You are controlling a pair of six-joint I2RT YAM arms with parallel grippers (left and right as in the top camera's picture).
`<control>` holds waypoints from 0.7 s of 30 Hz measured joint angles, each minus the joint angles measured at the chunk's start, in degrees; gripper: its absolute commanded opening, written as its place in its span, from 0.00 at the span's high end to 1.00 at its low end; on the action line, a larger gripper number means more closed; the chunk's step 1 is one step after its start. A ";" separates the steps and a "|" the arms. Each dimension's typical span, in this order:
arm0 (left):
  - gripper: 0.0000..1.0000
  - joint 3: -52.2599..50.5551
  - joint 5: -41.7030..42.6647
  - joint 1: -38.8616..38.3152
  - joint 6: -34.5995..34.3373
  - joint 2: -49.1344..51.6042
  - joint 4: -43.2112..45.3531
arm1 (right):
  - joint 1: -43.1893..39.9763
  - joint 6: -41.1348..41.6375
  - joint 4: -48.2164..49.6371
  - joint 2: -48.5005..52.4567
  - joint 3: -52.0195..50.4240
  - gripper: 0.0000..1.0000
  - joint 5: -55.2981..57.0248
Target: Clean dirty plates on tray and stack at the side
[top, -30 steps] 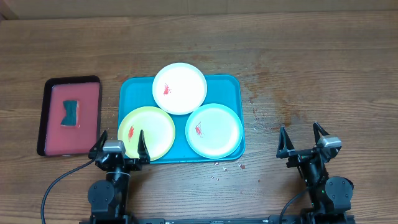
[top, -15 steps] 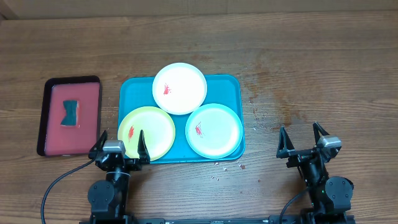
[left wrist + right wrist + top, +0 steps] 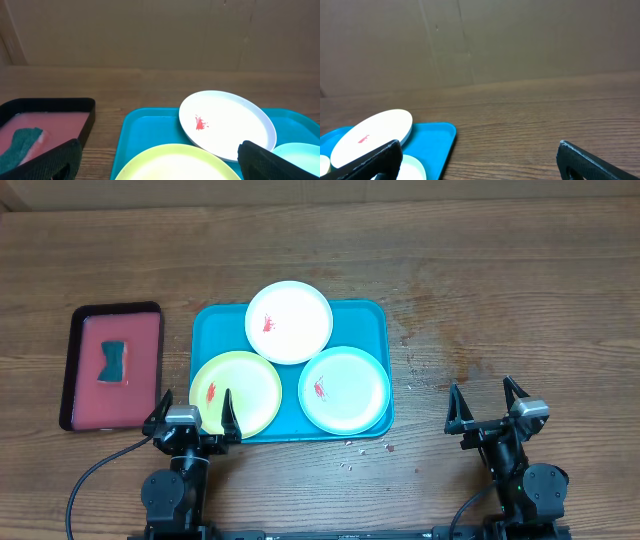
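A black-rimmed red tray (image 3: 112,307) holds a sponge (image 3: 113,363). The left tool (image 3: 194,408) gapes empty by the yellow-green plate (image 3: 240,385), which shares the teal tray (image 3: 215,330) with the white plate (image 3: 289,321) and pale blue plate (image 3: 345,388). The right tool (image 3: 483,402) gapes empty.

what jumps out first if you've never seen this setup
The teal tray sits mid-table, carrying three red-smeared plates: the white plate farthest, the yellow-green plate near left, the pale blue plate near right. Left of it lies a black-rimmed red tray with a teal sponge. The left tool and right tool stand open, empty, at the near edge.
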 measured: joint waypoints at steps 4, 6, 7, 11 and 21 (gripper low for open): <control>0.00 -0.02 0.02 0.00 -0.04 0.00 0.39 | 0.00 0.00 0.00 0.00 0.00 0.00 0.00; 0.00 -0.11 1.86 0.00 -1.51 0.00 1.75 | 0.00 -0.02 -0.02 0.00 0.00 0.00 -0.02; 0.00 -0.11 3.85 0.00 -3.15 0.00 1.90 | 0.00 -0.02 0.00 0.00 0.00 0.00 0.00; 0.00 -0.13 14.71 -0.02 -14.32 0.00 3.28 | 0.00 -0.02 0.00 0.00 0.00 0.00 0.02; 0.00 3.45 22.12 0.00 -21.94 0.09 19.65 | 0.00 -0.02 0.00 0.00 0.00 0.00 0.00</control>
